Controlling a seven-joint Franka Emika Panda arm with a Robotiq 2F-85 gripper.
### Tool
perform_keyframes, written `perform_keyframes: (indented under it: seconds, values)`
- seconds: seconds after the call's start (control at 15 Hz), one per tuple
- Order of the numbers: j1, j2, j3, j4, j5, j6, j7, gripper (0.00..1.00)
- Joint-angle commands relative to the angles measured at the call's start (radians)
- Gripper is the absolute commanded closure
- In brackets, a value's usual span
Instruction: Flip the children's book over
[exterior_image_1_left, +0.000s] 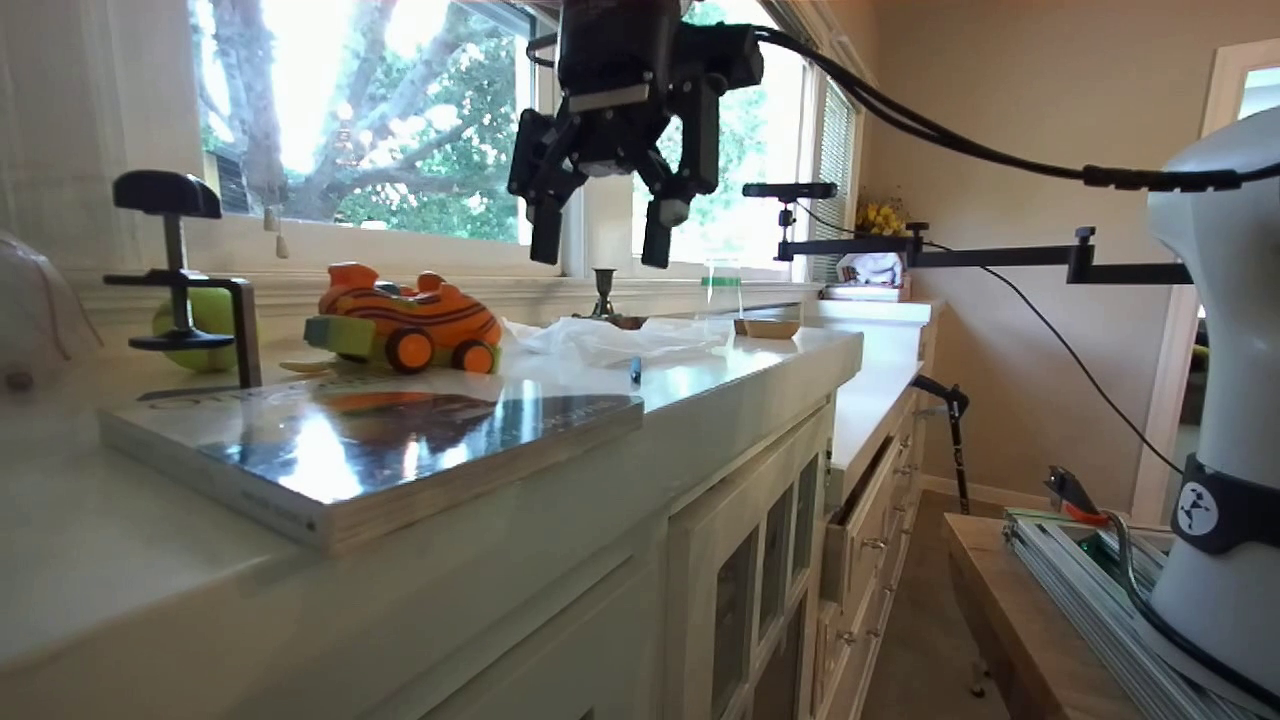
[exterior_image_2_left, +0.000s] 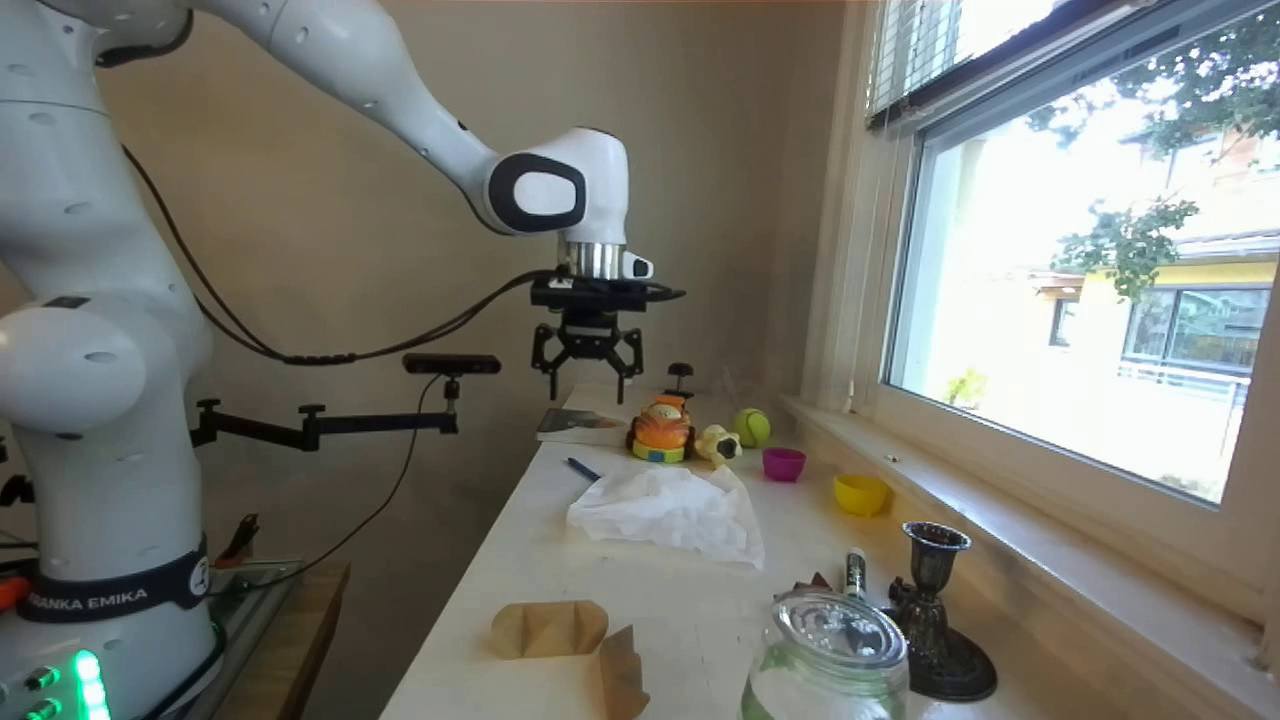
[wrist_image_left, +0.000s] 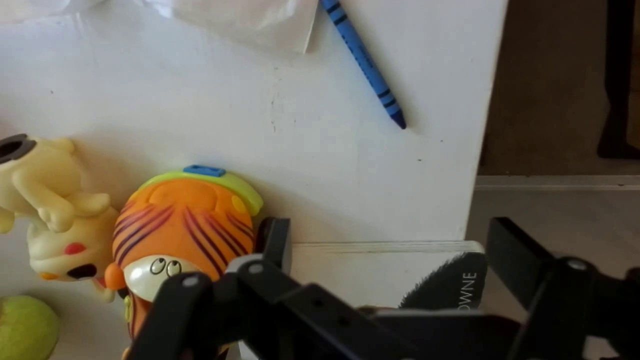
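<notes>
Jaws apart, book (wrist_image_left: 350, 275) partly hidden

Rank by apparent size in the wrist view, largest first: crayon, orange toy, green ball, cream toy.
1. Orange toy
2. Cream toy
Not ranked: crayon and green ball. The crayon looks long but thin; the ball is cut off by the picture's edge.

The black band (exterior_image_2_left: 120, 588) on the robot base (exterior_image_2_left: 140, 645), at left in an exterior view, reads "FRANKA EMIKA", its first letter barely showing. In the wrist view the book (wrist_image_left: 370, 275) bears "OWNE" in white capitals; print on the blue crayon (wrist_image_left: 364, 61) is illegible.
</notes>
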Motion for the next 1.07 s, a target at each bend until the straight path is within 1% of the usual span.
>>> perform_keyframes:
  seconds: [0.0,0.27,0.33,0.6,0.73,0.8,0.87,0.93,1.0]
  values:
    - [0.015,-0.052,0.019,-0.087,0.005,0.141,-0.012,0.0]
    - [0.037,-0.07,0.041,-0.117,-0.014,0.225,0.002,0.0]
    - [0.041,-0.078,0.048,-0.127,-0.024,0.261,0.003,0.0]
    - [0.056,-0.109,0.083,-0.184,-0.085,0.474,0.029,0.0]
    - [0.051,-0.121,0.101,-0.204,-0.128,0.531,0.065,0.0]
    - [0.04,-0.126,0.115,-0.212,-0.161,0.541,0.1,0.0]
    - [0.029,-0.132,0.127,-0.212,-0.194,0.527,0.134,0.0]
    - [0.015,-0.138,0.141,-0.204,-0.234,0.473,0.175,0.0]
    - [0.067,-0.091,0.089,-0.179,-0.188,0.501,0.119,0.0]
